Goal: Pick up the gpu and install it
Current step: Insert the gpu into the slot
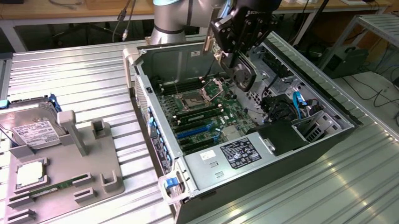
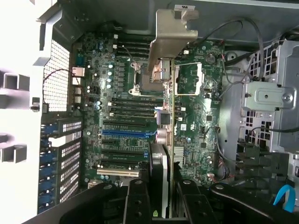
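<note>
Your end effector [image 1: 236,55] was clenched on the gpu [image 1: 244,77], carrying it edge-down over the open computer case [image 1: 206,186]. The case lay on its side on the counter [image 1: 74,74], so the motherboard [image 1: 206,112] faced up. The card hung unseated, crosswise to the blue slot [image 2: 126,132].

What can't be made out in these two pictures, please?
- Wrist view: the gpu is edge-on, so its fan face is hidden.
- Exterior view: the gripper covers the gpu's upper part; the jaws' contact is hidden.
- Exterior view: the power supply label is too small to read.
</note>
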Robot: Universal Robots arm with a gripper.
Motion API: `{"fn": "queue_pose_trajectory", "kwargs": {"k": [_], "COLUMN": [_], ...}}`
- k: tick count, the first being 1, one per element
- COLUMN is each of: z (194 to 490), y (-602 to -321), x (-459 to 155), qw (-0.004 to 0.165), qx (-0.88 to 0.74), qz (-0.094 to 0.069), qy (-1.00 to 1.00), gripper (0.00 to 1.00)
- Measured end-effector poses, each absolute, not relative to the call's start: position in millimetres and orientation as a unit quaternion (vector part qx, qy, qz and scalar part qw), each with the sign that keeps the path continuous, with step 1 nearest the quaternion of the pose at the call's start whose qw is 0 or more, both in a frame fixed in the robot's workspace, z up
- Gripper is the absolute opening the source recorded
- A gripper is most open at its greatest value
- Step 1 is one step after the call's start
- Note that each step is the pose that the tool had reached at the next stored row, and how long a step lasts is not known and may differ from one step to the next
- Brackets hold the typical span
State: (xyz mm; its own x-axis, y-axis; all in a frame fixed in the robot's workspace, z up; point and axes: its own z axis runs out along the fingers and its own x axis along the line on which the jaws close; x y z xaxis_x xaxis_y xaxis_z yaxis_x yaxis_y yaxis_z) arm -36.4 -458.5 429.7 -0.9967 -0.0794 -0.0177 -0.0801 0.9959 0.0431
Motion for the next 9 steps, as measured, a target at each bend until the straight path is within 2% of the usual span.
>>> {"fn": "queue_pose_trajectory", "kwargs": {"k": [9], "z": [429.7], "y": [-458.6], "x": [-36.4], "qw": [0.006], "qx": [-0.123], "qz": [0.022], "qy": [0.992], "gripper": [0.28]}}
